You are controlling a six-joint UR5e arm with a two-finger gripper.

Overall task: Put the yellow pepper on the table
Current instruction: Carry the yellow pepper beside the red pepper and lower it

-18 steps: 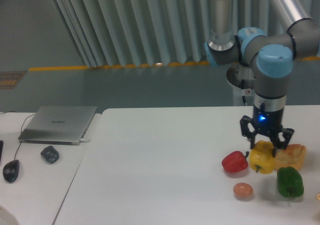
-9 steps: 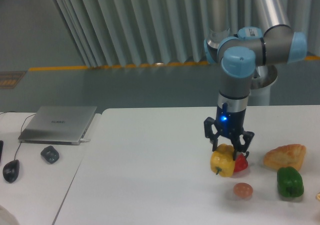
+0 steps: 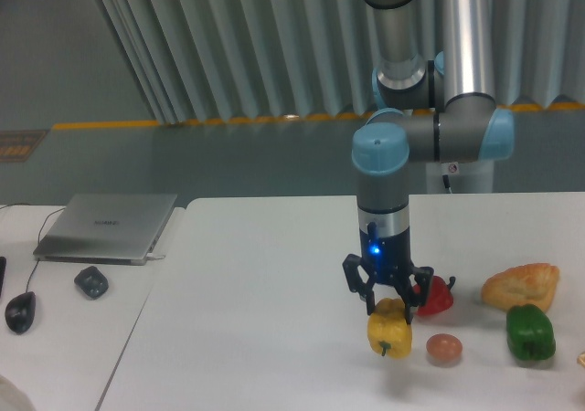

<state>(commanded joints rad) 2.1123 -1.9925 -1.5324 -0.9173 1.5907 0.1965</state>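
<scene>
Black claw fingers are closed around the top of the yellow pepper, which hangs from them with its stem pointing down toward the table. The pepper's underside hangs well clear of the white top. A blue light glows on the wrist above the claw, and the arm rises straight up from there to a blue-capped elbow.

Just right of the claw, partly hidden behind it, lies the red pepper. Just beside the yellow pepper on the right and slightly nearer the camera is a small round pinkish item. Farther right sits the green pepper, and behind that the bread.

Well off to the left of the claw, on the smaller desk, a closed laptop lies flat, with a small dark object in front of it and a mouse near the left edge of the view.
</scene>
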